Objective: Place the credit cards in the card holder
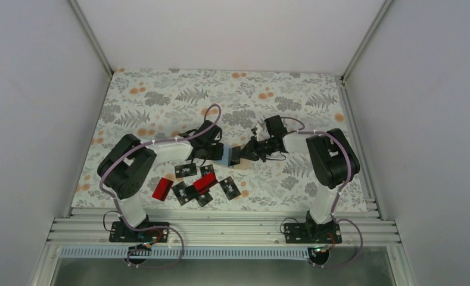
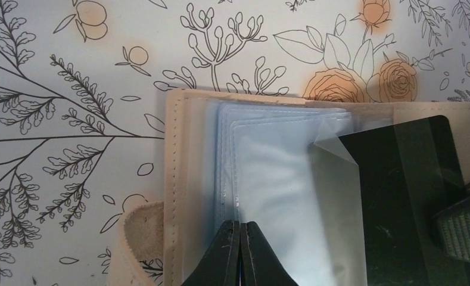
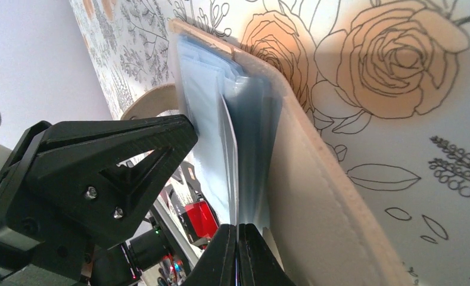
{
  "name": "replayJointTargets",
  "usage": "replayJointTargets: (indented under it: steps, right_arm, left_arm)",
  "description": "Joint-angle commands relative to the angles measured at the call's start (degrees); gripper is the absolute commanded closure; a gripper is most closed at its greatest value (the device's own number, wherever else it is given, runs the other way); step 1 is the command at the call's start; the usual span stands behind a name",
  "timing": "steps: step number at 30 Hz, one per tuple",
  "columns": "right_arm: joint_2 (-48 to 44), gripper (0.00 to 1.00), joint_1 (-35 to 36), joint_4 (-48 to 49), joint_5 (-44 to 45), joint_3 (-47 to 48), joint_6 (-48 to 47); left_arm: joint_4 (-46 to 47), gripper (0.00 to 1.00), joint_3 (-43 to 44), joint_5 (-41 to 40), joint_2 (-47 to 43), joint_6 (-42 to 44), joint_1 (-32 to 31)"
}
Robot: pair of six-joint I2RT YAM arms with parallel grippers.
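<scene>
Tan card holder [image 2: 179,179] clamped in left pincer [image 2: 240,229], black credit card [image 2: 399,179] clamped in right pincer [image 3: 237,229].

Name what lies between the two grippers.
The open card holder, pinched by the left gripper, and a black card in the right gripper at its pocket. Top and left wrist views show it.

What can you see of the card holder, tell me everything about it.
The card holder is a small wallet, tan and stitched outside, like soft leather, with a closing strap and light blue clear plastic sleeves inside. It lies open on the flowered tablecloth, mid-table between the arms. The left claw is shut on a sleeve's edge. A black card, apparently pinched by the right claw, sits partly under a lifted sleeve.
</scene>
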Motion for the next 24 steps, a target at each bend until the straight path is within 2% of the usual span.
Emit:
replayJointTargets:
  steps: [1, 13, 24]
  right_arm:
    - [0.0, 0.96, 1.4, 3.4, 1.9, -1.3, 3.6]
    - [-0.4, 0.96, 2.9, 9.4, 5.9, -3.4, 10.2]
    - [-2.6, 0.96, 2.8, 0.3, 11.8, 0.0, 3.2]
  left_arm:
    - [-4.0, 0.98, -2.2, 0.6, -0.4, -0.9, -0.2]
    - [-3.8, 0.98, -3.3, 0.7, -1.7, -1.3, -0.2]
    - [-3.6, 0.98, -3.8, 0.5, -1.9, -1.3, -0.2]
